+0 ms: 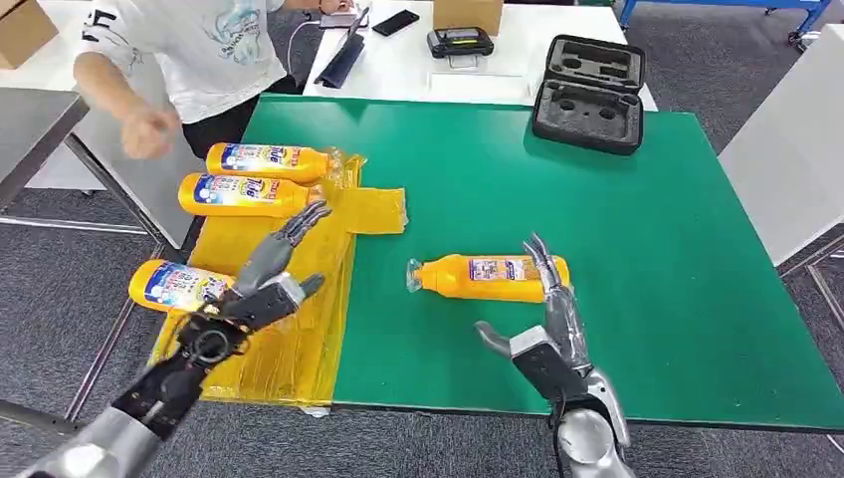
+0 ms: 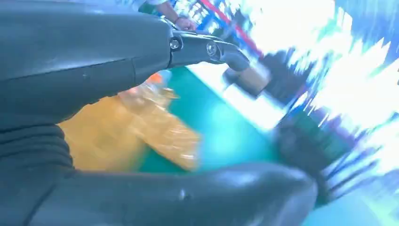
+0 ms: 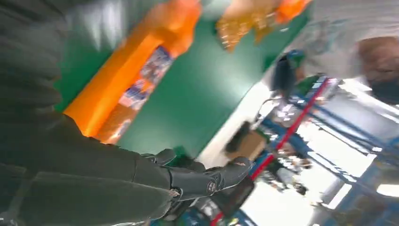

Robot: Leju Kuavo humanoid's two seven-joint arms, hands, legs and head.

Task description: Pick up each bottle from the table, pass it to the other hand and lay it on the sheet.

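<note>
While the bottle rests unheld: risks below follow from the present layout.
Bottle on counter: bottle [image 1: 490, 277] lies on its side on the green counter [image 1: 637, 259], cap toward 9 o'clock, at 3 o'clock of the yellow sheet [image 1: 289, 339].
Right hand: right hand [image 1: 552, 319] is released, fingers spread, held well above the bottle's base end, not touching it.
Left hand: left hand [image 1: 264, 284] is released and empty, held over the sheet.
Laid bottles: three bottles [image 1: 244, 194] lie at the sheet's 12 and 9 o'clock sides.
Roll risk: a round body on its side is likely to roll away if the fingers push before they enclose it.
Grip risk: a grasp at the base end may let the cap end droop during the pass.
Bystander: a person's hand [image 1: 147, 131] is near the laid bottles; collision with the left arm is possible.
</note>
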